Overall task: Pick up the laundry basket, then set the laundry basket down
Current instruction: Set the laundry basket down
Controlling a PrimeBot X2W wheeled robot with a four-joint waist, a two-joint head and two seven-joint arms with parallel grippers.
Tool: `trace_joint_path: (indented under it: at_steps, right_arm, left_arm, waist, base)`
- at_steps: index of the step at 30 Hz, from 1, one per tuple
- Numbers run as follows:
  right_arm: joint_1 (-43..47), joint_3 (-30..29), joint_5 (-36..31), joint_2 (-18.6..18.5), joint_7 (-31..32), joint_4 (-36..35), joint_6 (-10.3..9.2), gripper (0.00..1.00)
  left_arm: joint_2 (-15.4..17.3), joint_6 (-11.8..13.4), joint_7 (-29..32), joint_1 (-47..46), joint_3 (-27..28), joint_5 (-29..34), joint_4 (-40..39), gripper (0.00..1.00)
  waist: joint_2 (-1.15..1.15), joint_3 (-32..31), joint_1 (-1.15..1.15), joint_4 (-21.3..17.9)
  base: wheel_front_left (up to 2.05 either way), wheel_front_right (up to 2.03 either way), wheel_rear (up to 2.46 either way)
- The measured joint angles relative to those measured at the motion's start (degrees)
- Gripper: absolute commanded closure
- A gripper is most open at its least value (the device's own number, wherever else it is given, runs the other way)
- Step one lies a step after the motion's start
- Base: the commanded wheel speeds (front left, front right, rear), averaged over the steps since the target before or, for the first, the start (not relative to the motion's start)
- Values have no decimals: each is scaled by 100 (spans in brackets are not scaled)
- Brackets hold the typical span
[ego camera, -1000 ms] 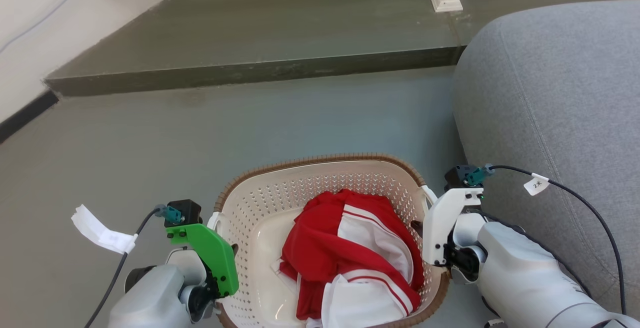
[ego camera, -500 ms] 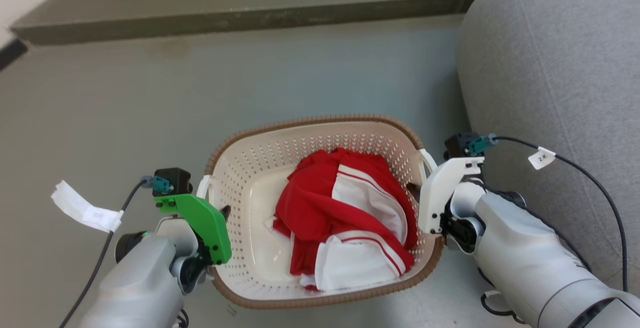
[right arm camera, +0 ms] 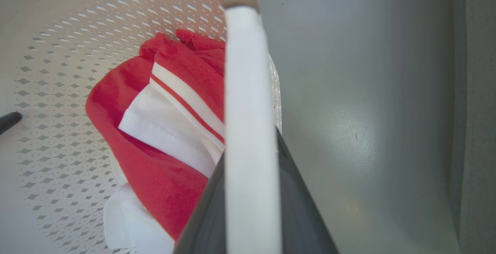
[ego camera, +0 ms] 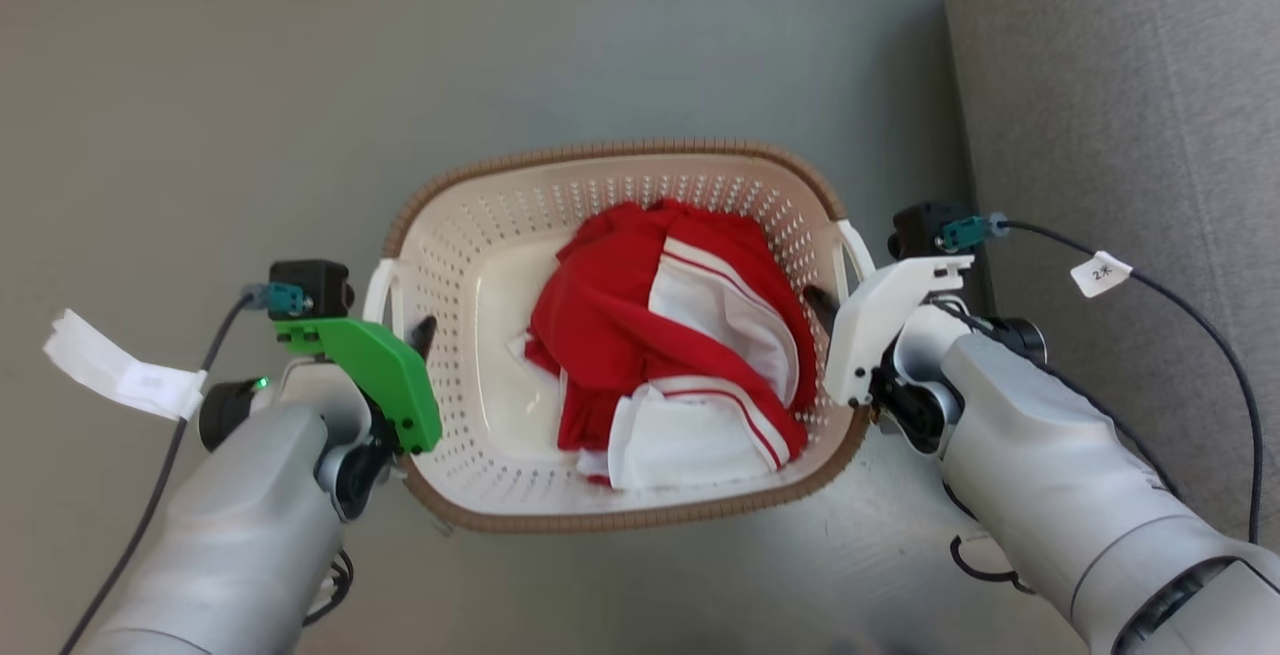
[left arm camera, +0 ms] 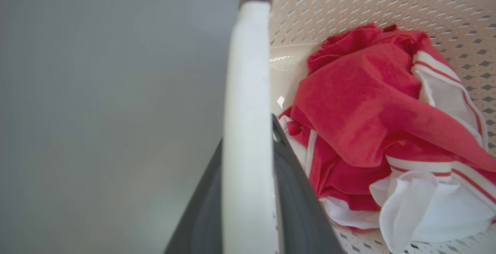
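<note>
The laundry basket (ego camera: 620, 151), cream-white with holes and a brown woven-look rim, sits in the middle of the head view and holds red and white clothes (ego camera: 660, 335). My left gripper (ego camera: 402, 323) is shut on its left white handle (ego camera: 378, 285). My right gripper (ego camera: 836, 295) is shut on the right handle (ego camera: 856, 243). In the left wrist view, dark fingers (left arm camera: 298, 199) clamp the white handle (left arm camera: 246, 91), with the clothes (left arm camera: 360, 110) to its right. The right wrist view shows the same grip, fingers (right arm camera: 306, 211) on the handle (right arm camera: 248, 110). I cannot tell whether the basket touches the floor.
A grey sofa (ego camera: 1120, 85) stands close along the right side of the basket and my right arm. Grey floor (ego camera: 300, 85) lies ahead and to the left. Cables with paper tags hang from both wrists.
The head camera has tilted down, so the step and the table leg have left the picture. Both grippers keep their hold on the basket's handles.
</note>
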Motion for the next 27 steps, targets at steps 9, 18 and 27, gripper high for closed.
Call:
trace_joint_path:
  at_steps: [9,18,27]
  right_arm:
    - [-378,-18,7,-8,-444,-119,-96,100]
    - [-447,-54,14,-5,-950,-105,-110,100]
    - [-446,-26,70,2,-1317,-88,-101,100]
  left_arm:
    - [126,0,-365,-456,-13,86,-102,100]
    - [154,0,-738,-593,-85,99,-155,100]
    - [152,-1,-1025,-629,-110,99,-152,100]
  waist:
    - [0,737,0,20]
    - [0,1402,0,55]
    - [0,1802,1,96]
  base:
    - [0,0,0]
    - [0,0,0]
    - [0,0,0]
